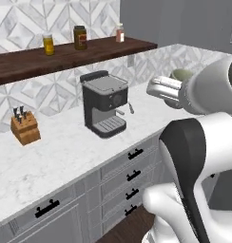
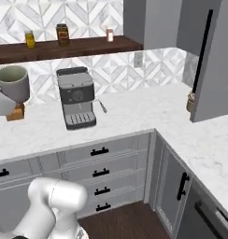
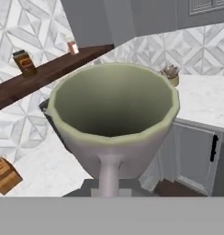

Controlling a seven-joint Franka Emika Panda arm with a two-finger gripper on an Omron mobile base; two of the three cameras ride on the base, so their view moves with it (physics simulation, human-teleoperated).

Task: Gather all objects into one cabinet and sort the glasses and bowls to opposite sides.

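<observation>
Filling the hand view, grey mug (image 3: 114, 114) (upright) clamped by fingers.

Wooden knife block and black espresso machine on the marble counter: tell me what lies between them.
Nothing: in the left base view, bare white marble counter runs from the wooden knife block to the black espresso machine.

You are looking at a grey mug (image 3: 114, 133) with a matt, pale green inside — ceramic by its look. At 9 o'clock: a wooden knife block (image 1: 25, 128). The counter (image 1: 65, 152) reads as smooth veined marble, the wall shelf (image 1: 65, 57) as dark wood.
</observation>
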